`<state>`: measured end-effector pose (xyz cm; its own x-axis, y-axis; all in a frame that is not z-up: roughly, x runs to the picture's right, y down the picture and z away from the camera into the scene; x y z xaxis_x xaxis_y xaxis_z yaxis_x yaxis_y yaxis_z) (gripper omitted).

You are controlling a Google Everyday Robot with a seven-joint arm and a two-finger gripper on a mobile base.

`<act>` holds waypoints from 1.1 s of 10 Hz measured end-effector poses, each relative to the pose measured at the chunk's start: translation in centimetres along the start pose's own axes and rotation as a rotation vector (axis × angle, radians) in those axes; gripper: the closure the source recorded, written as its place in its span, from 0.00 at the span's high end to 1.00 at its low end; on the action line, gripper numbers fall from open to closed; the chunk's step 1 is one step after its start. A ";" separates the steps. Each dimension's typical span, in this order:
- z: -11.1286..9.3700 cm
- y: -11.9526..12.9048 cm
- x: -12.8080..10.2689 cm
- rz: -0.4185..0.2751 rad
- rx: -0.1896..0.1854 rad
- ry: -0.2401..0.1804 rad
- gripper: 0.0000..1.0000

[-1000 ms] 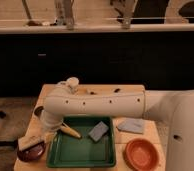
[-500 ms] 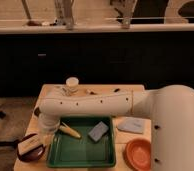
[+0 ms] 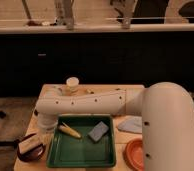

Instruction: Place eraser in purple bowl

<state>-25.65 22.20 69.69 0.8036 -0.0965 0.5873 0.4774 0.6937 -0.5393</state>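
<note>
The purple bowl [image 3: 21, 155] sits at the table's front left corner. A pale tan block, the eraser [image 3: 31, 145], lies in it or just over it; I cannot tell which. My white arm reaches from the right across the table to the left. Its wrist bends down there, and the gripper [image 3: 42, 123] hangs just above and to the right of the bowl, next to the eraser.
A green tray [image 3: 80, 156] at the middle front holds a yellow corn cob [image 3: 70, 131] and a blue-grey square pad [image 3: 98, 131]. An orange bowl [image 3: 133, 153] is at the front right, a grey cloth [image 3: 131, 124] behind it, and a white jar [image 3: 72, 84] at the back.
The arm's big elbell section has swung closer and now fills the right side. The wrist stays over the table's left front by the purple bowl.
</note>
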 end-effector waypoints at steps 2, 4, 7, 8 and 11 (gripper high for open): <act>0.0 -0.5 0.2 0.000 0.009 0.028 0.00; 0.2 -0.9 0.4 -0.004 0.013 0.070 0.00; 0.5 -1.1 1.4 0.003 0.010 0.115 0.00; 0.5 -1.1 1.6 0.006 0.007 0.117 0.00; 0.6 -1.1 1.6 0.004 0.007 0.117 0.13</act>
<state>-25.06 21.67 71.58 0.8420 -0.1762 0.5099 0.4718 0.6989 -0.5375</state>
